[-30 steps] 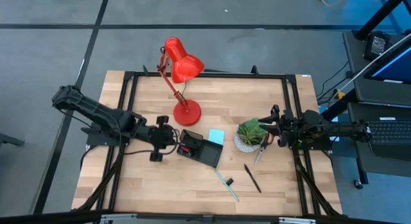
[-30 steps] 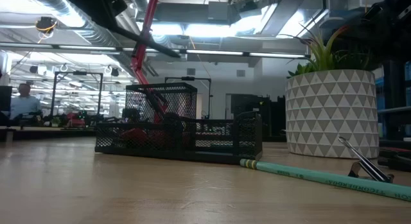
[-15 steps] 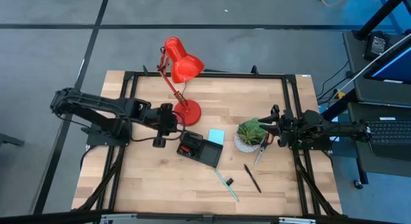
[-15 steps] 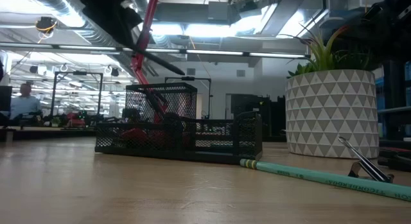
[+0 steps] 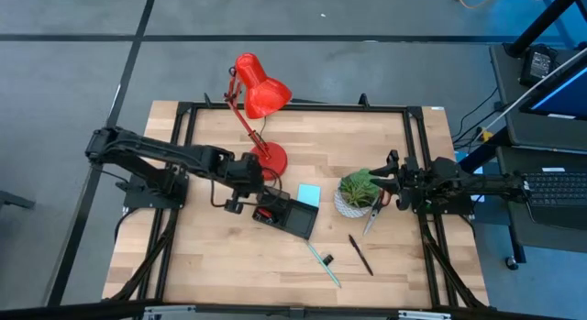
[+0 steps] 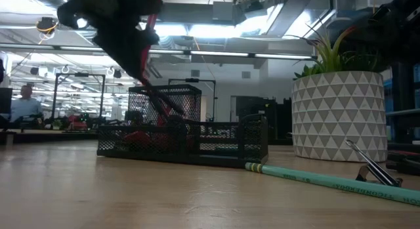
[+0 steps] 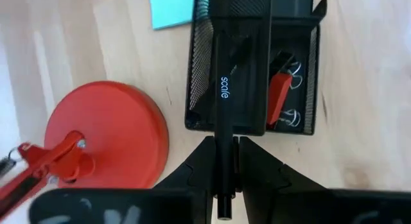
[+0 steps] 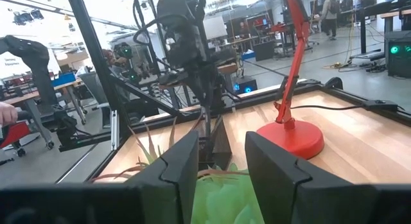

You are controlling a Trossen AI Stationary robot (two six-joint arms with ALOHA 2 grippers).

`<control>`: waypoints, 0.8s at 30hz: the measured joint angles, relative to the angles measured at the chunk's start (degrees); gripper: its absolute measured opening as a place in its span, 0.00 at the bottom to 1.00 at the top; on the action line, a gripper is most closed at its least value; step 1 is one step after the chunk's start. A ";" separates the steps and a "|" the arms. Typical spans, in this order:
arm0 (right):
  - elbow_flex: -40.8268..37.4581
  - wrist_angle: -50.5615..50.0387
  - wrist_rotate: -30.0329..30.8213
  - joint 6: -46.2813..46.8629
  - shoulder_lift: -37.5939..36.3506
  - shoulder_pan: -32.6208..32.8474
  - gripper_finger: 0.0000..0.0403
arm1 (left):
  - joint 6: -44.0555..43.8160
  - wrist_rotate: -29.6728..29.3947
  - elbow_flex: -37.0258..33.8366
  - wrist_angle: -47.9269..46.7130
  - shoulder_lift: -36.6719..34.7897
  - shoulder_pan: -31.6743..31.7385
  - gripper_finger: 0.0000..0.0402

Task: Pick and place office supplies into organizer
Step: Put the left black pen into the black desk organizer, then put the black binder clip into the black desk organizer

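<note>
My left pincer [image 7: 222, 161] is clenched on a black pen [image 7: 226, 89] poised over the organizer [image 5: 286, 213], which sits mid-worktop [image 5: 202, 256] by the lamp base [image 5: 268, 160] with a red clip [image 7: 278, 99] inside, while my right pincer [image 5: 389, 187] waits, fingers apart, beside the plant [image 5: 357, 192].

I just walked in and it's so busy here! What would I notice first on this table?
Probably the bright red lamp at the back of the table, with its round base beside the black organizer. Next, the left arm's fingers pinch a black pen right above that organizer. On the right, a green plant in a white pot sits near the waiting right arm.
</note>
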 joint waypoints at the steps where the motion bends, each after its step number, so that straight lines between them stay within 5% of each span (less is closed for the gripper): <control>1: 0.00 0.00 0.00 0.02 0.00 -0.02 0.33 | 1.29 -0.09 0.00 0.24 0.68 0.00 0.12; 9: 0.00 -0.13 0.00 0.15 0.00 0.00 0.33 | 12.65 -5.86 0.04 1.68 4.69 -0.28 0.14; 24: -0.01 -0.44 0.01 0.63 0.00 -0.01 0.33 | 12.06 -10.13 5.05 2.18 4.63 -2.49 0.27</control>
